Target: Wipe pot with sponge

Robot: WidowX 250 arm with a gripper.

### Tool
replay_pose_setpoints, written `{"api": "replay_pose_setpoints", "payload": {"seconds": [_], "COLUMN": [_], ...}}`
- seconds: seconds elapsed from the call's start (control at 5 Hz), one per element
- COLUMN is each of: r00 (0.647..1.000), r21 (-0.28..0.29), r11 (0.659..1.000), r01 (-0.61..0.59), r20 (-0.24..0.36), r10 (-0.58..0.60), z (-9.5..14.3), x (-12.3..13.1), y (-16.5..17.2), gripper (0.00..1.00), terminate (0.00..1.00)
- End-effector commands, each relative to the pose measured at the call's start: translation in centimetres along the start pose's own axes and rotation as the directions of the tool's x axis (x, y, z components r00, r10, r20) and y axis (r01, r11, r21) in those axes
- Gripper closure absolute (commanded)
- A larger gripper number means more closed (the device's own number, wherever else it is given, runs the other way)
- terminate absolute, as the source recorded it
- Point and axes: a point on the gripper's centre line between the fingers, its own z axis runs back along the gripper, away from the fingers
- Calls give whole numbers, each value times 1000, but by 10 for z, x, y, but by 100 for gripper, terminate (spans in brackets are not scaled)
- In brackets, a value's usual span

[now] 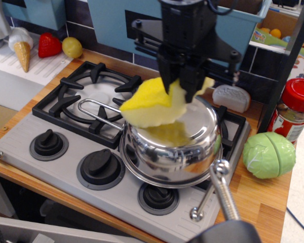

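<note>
The shiny steel pot (175,147) sits upside down on the toy stove, flat base up, its wire loop handle (93,112) pointing left over the burner grate. My black gripper (183,87) hangs above the pot's base and is shut on the yellow sponge (152,107). The sponge is bent, its bright yellow backing turned up, and its lower edge lies on or just above the pot's base; its reflection shows in the steel.
A grey toy stove (66,152) with black knobs and grates holds the pot. A green cabbage toy (268,154) and a red-lidded jar (294,109) stand at the right. A strawberry (49,44), lemon and ice cream cone lie back left. A metal rod (223,190) rises in front.
</note>
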Motion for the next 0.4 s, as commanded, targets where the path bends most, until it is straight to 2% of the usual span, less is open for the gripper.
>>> {"api": "replay_pose_setpoints", "payload": {"seconds": [0.0,0.2], "r00": [1000,1000], "r21": [-33,-59], "r11": [999,998], "r01": [2,3], "r20": [4,-12], "r10": [-2,-4], "z": [6,13], "x": [10,14], "y": [-50,-77], "gripper": [100,100], "terminate": [0,100]}}
